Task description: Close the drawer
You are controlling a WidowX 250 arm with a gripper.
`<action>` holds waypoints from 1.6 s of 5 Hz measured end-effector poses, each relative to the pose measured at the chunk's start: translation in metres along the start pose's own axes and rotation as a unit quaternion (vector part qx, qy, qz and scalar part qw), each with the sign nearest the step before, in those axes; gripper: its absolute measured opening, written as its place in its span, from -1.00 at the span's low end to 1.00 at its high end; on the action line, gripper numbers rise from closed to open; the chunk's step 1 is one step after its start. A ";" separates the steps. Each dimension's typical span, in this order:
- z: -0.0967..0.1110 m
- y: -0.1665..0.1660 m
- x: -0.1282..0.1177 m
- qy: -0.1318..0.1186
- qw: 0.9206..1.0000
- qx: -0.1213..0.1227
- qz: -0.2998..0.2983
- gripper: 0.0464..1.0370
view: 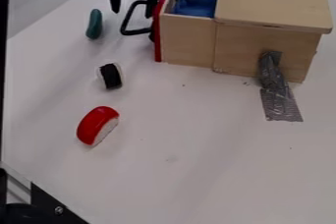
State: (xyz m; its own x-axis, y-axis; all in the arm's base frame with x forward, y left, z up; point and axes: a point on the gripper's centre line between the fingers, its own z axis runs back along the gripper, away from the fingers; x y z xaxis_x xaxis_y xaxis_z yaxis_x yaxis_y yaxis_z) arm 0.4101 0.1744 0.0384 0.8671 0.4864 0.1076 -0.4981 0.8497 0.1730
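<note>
The black gripper (133,8) is at the upper left, open, with one finger on each side of the upper part of the black drawer handle (125,23). Its right finger is close to the red front panel (158,26); whether they touch I cannot tell. The wooden drawer (187,40) stands pulled out to the left from the wooden cabinet (275,2), and a blue cloth-like thing (195,5) lies inside it.
A green elongated object (95,24) lies left of the handle. Farther down the white table (197,169) are a black-and-white sushi toy (111,76) and a red-and-white one (98,125). Grey tape (279,98) runs from the cabinet onto the tabletop.
</note>
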 end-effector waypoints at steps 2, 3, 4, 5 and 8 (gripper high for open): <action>0.005 -0.002 -0.023 -0.007 1.000 -0.004 -0.017 0.92; 0.012 -0.013 -0.032 -0.015 0.999 -0.008 -0.036 0.92; 0.012 -0.016 -0.035 -0.018 0.999 -0.010 -0.042 0.92; 0.014 -0.017 -0.035 -0.018 0.999 -0.014 -0.048 0.92; 0.013 -0.038 -0.045 -0.037 0.996 0.005 -0.086 0.92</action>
State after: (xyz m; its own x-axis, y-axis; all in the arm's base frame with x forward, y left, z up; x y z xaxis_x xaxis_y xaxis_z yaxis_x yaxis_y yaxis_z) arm 0.3905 0.1174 0.0401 0.9371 0.3167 0.1465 -0.3420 0.9173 0.2042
